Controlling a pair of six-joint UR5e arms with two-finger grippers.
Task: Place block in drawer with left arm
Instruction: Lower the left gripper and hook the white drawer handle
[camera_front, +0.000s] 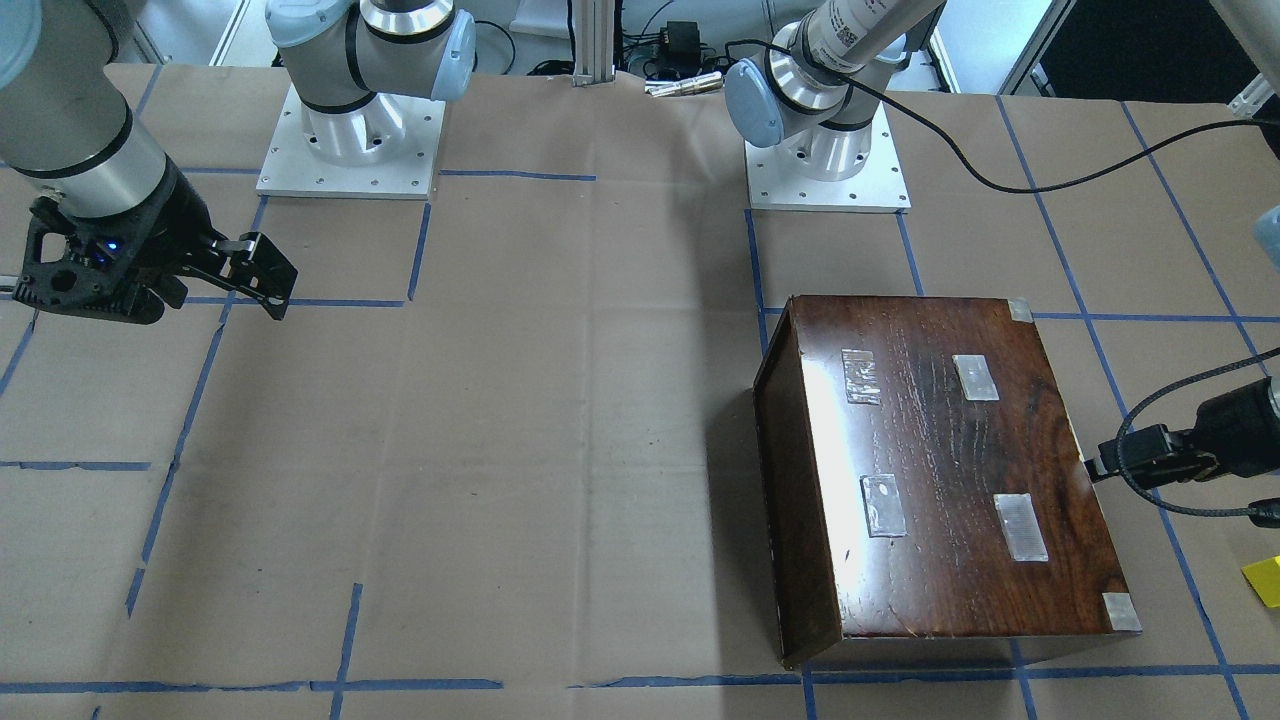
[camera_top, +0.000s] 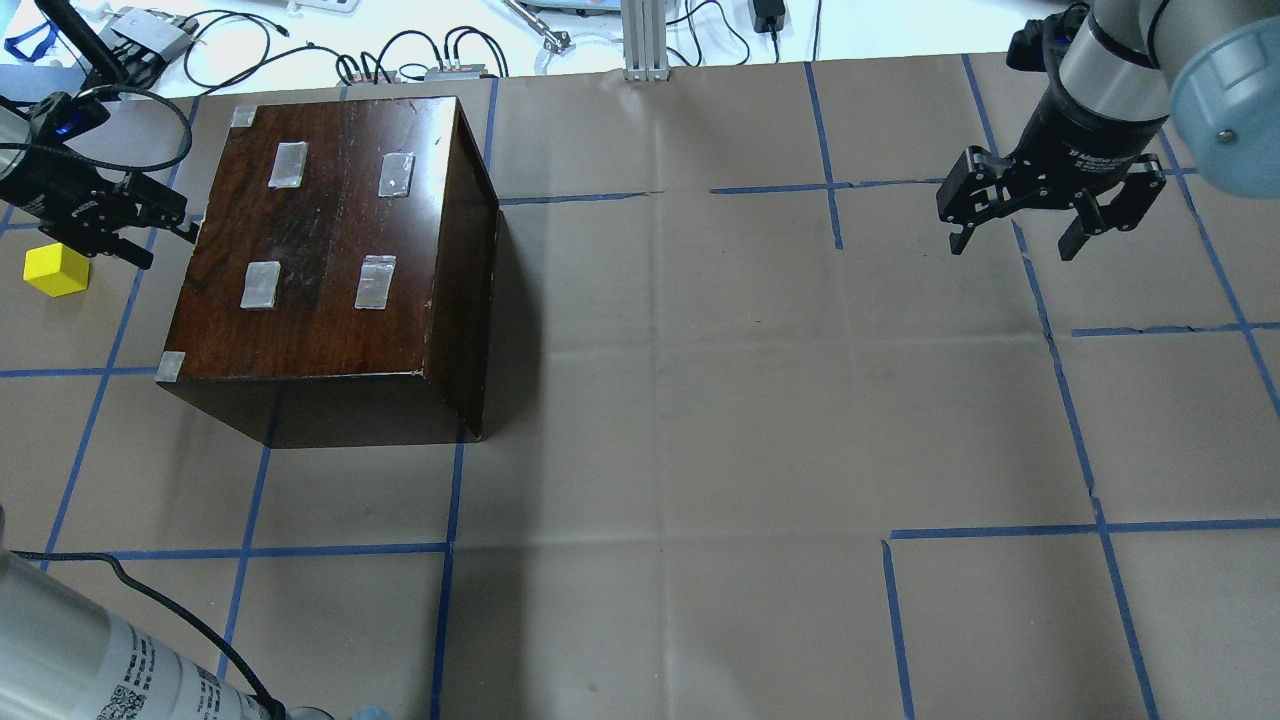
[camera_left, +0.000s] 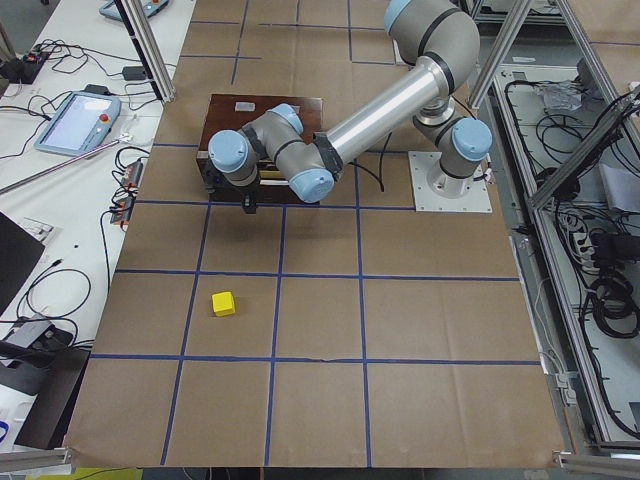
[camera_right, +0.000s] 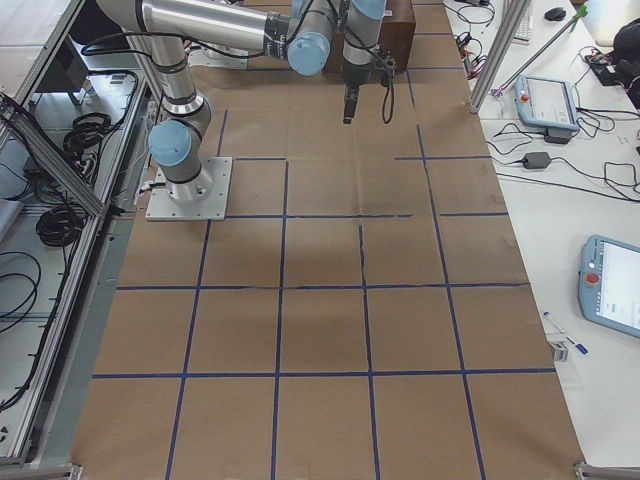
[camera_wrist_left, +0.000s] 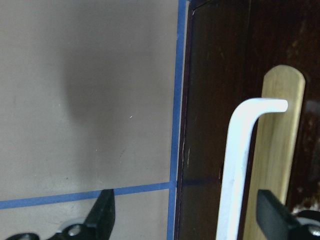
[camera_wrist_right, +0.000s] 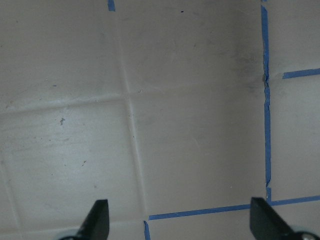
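Observation:
The yellow block (camera_top: 57, 270) lies on the paper left of the dark-brown cabinet (camera_top: 320, 230); it also shows at the front view's right edge (camera_front: 1265, 580) and in the left side view (camera_left: 223, 303). The drawer is shut: its dark front (camera_wrist_left: 210, 100) carries a white handle (camera_wrist_left: 235, 165) on a pale wood strip. My left gripper (camera_top: 165, 228) is open at that front. In the left wrist view (camera_wrist_left: 187, 227) the handle's lower part stands between its fingers. My right gripper (camera_top: 1010, 235) hangs open and empty over bare paper far to the right.
Brown paper with a blue tape grid (camera_top: 660, 400) covers the table. The cabinet's top has several silver tape patches (camera_top: 375, 282). Both arm bases (camera_front: 830, 150) stand at the robot side. Cables and boxes (camera_top: 420, 60) lie past the far edge.

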